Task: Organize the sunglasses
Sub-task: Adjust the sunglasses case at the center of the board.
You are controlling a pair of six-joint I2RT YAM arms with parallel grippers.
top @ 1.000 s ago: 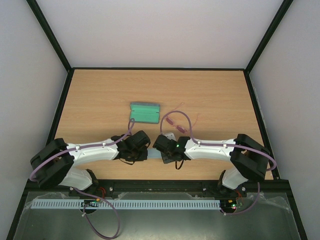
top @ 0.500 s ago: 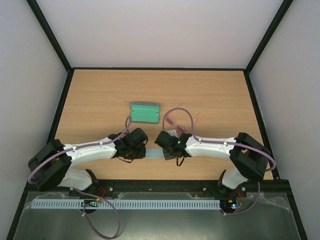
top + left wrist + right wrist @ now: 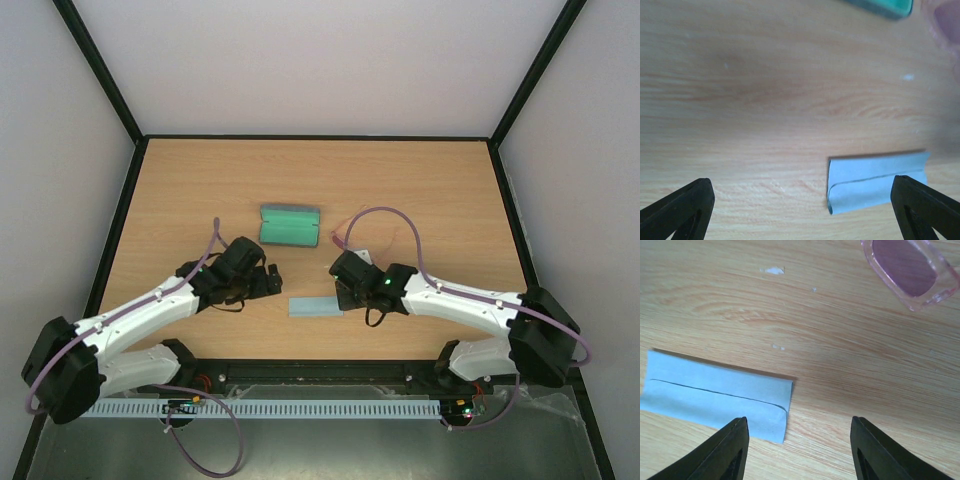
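Observation:
The sunglasses [image 3: 906, 269], pink frame and pinkish lens, lie on the wood at the top right of the right wrist view; from above they show faintly [image 3: 344, 239] behind the right arm's cable. A light blue cloth [image 3: 316, 306] lies folded in a strip on the table between the arms. My left gripper [image 3: 800, 210] stands wide open over bare wood, the cloth's left end [image 3: 875, 182] near its right finger. My right gripper [image 3: 800, 450] is open too, the cloth's right end [image 3: 715, 395] by its left finger. Nothing is held.
A green oblong case [image 3: 290, 224] lies open at mid table, behind the cloth; its corner [image 3: 885, 6] shows at the top of the left wrist view. Black rails edge the table [image 3: 200, 180] on all sides.
Both grippers have opened and drawn apart, the left arm swinging left, the right arm right. The cloth they were over now lies folded and uncovered on the table.

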